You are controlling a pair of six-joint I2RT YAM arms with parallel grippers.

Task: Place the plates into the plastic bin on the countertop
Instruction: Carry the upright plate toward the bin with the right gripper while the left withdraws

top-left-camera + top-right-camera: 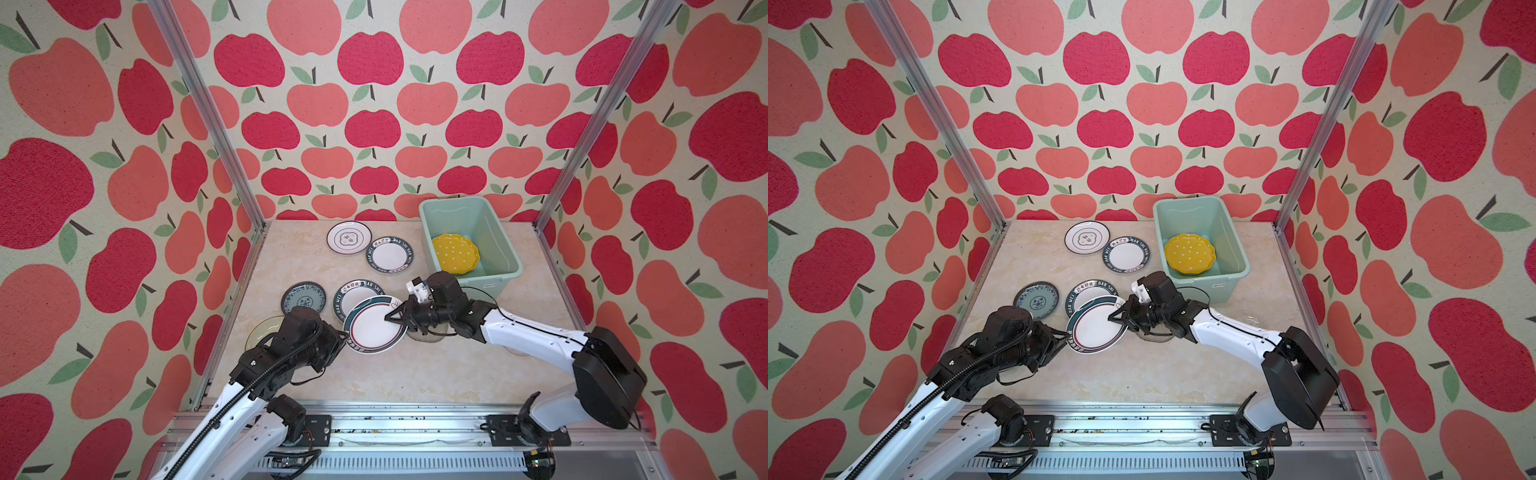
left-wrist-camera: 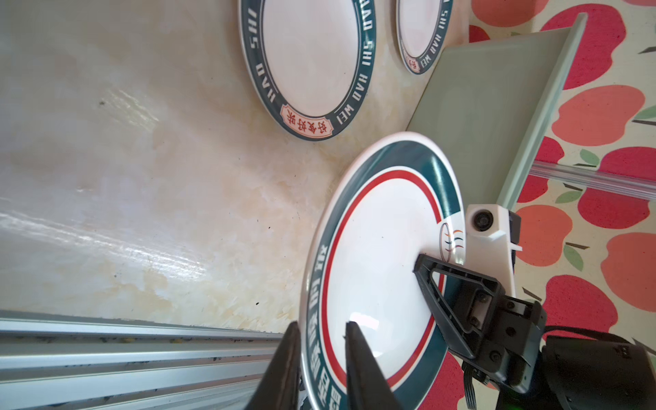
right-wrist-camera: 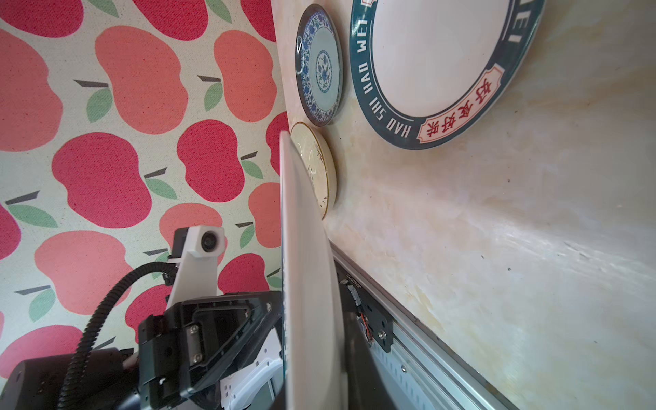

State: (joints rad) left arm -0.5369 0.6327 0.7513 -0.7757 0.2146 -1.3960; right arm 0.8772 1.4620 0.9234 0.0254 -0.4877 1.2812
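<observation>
plate (image 1: 376, 328) with green rim clamped by right gripper (image 1: 392, 318); left gripper (image 2: 322, 323), parted, straddles its opposite edge.

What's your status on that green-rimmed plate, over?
Right hand shut on green-rimmed plate, raised off countertop. Left hand open astride its opposite rim. Lettered plate partly beneath; yellow plate already in bin.

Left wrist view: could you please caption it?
Right hand grips the banded plate; left hand straddles its rim.

Top views high, facing down; wrist views close, sharing banded plate (image 2: 372, 266).
</observation>
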